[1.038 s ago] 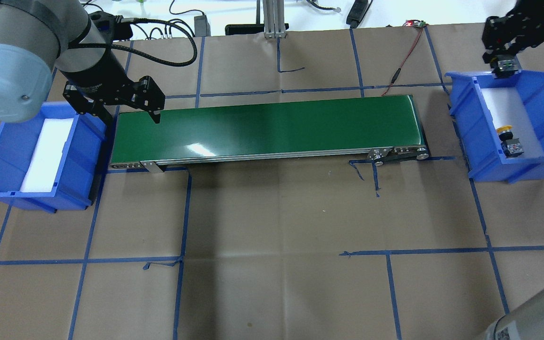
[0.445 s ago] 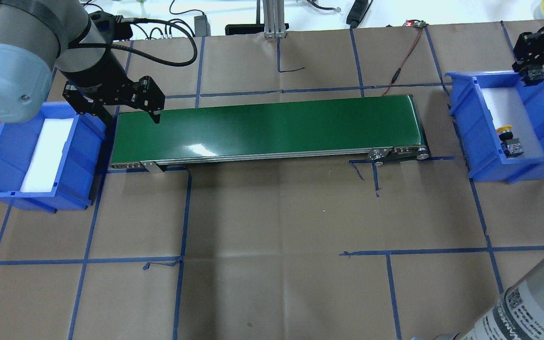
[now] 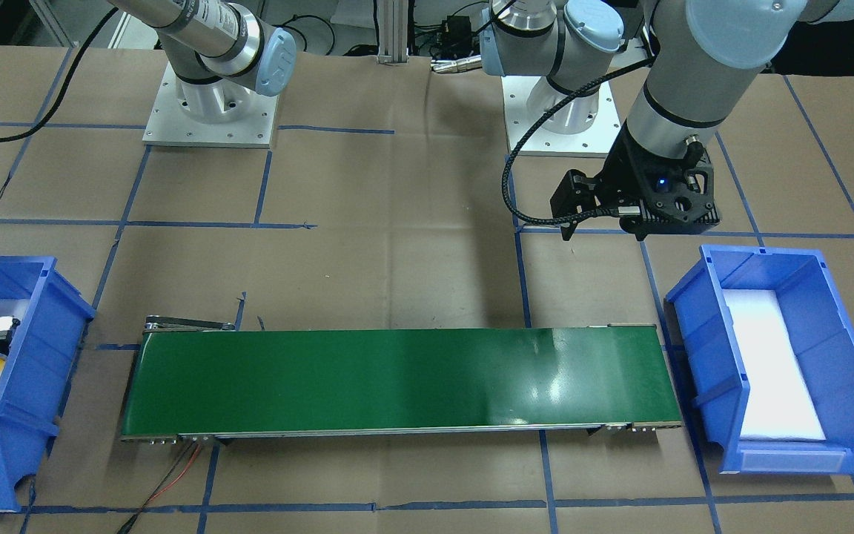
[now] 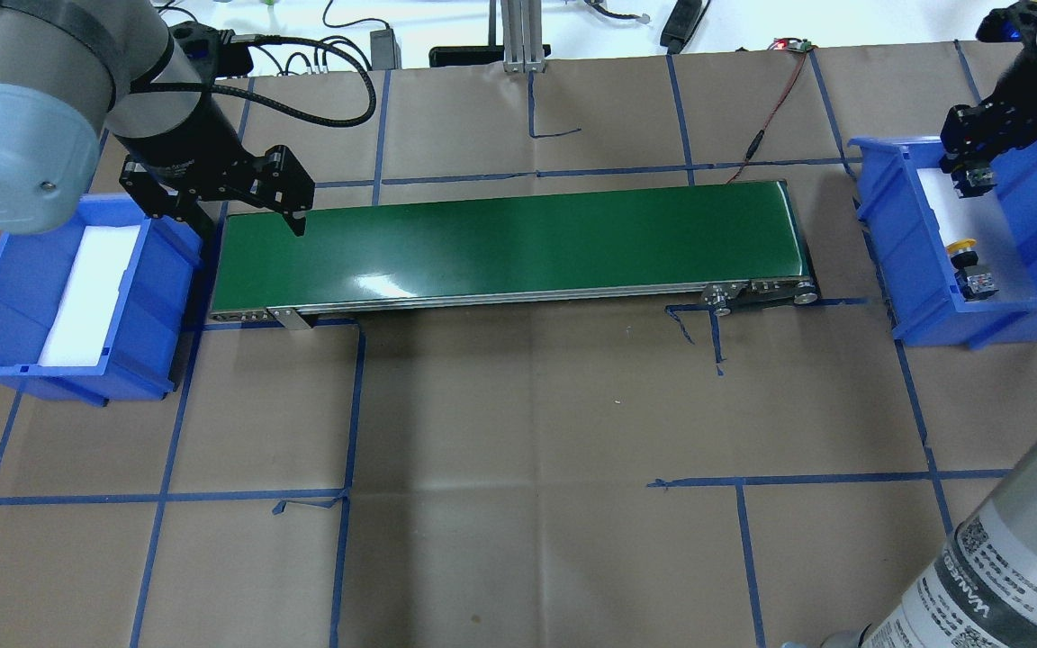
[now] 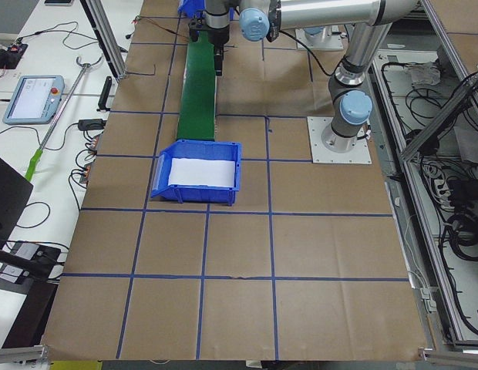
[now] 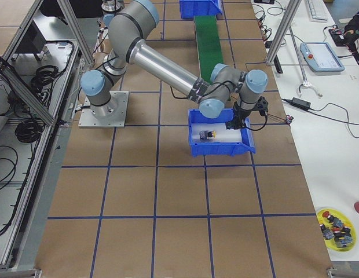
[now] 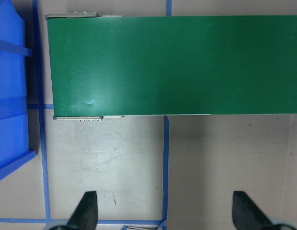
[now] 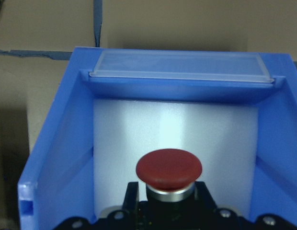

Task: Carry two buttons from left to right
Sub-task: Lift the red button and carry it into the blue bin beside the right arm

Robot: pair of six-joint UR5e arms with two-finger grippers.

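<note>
Right gripper (image 4: 973,173): clamped on the red button (image 8: 169,168), above the far end of the bin (image 4: 879,229), for release inside.
Yellow button (image 4: 963,245): lying near the bin's near edge.
Left gripper (image 7: 164,197): jaws apart, empty, hovering near the belt (image 4: 509,243).

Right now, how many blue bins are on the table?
2. One blue bin at the conveyor's left end holds only white foam. The other bin, at its right end, holds the yellow-capped button; the right end effector holds the red-capped button over it.
</note>
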